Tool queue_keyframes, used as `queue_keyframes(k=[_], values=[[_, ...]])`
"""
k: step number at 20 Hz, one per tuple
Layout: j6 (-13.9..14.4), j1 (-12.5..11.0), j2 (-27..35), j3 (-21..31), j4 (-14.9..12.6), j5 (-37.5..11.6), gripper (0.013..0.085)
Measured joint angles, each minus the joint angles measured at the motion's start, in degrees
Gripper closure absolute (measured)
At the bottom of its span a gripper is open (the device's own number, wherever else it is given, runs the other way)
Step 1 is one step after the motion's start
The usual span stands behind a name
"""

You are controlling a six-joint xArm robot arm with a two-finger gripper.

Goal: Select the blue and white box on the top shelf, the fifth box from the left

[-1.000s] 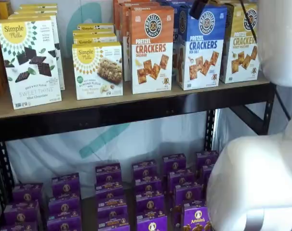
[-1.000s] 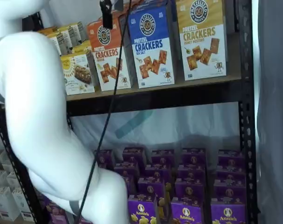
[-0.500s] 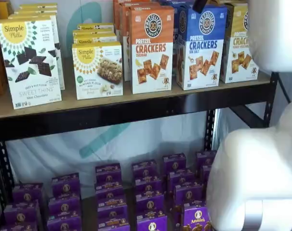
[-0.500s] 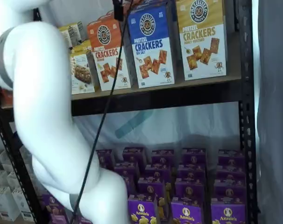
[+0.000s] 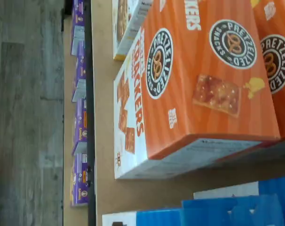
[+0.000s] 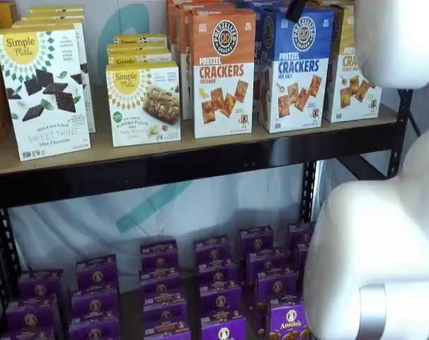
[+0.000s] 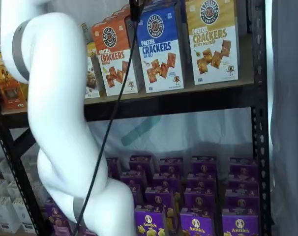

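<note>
The blue and white box (image 6: 294,71) stands upright on the top shelf (image 6: 200,166), between the orange cheddar carton (image 6: 224,71) and the yellow-topped carton (image 6: 350,74). It shows in both shelf views (image 7: 161,49). My gripper (image 6: 296,8) shows only as a black finger tip hanging from the top edge in front of the box's upper part; in a shelf view it (image 7: 135,10) hangs at the box's upper left corner with a cable beside it. No gap shows. The wrist view shows the orange carton (image 5: 203,84) close up and the blue box's top (image 5: 217,212) beside it.
Simple Mills boxes (image 6: 44,92) stand further left on the top shelf. Small purple boxes (image 6: 214,283) fill the lower level. My white arm (image 6: 377,248) covers the right side of one view and the left side of the other (image 7: 55,123). A black upright (image 7: 259,123) stands at the right.
My arm has swung to the right in one shelf view. The black finger has moved right, from in front of the orange carton to the blue box's upper left corner.
</note>
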Motion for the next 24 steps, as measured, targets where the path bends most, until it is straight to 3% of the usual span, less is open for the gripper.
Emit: queue_keyframes(k=[4,24], values=[[-0.31,0.52,1.52,-0.83,-1.35,-0.55,0.013],[-0.25,3.49,9.76,-9.41,-9.19,5.67,0.013]])
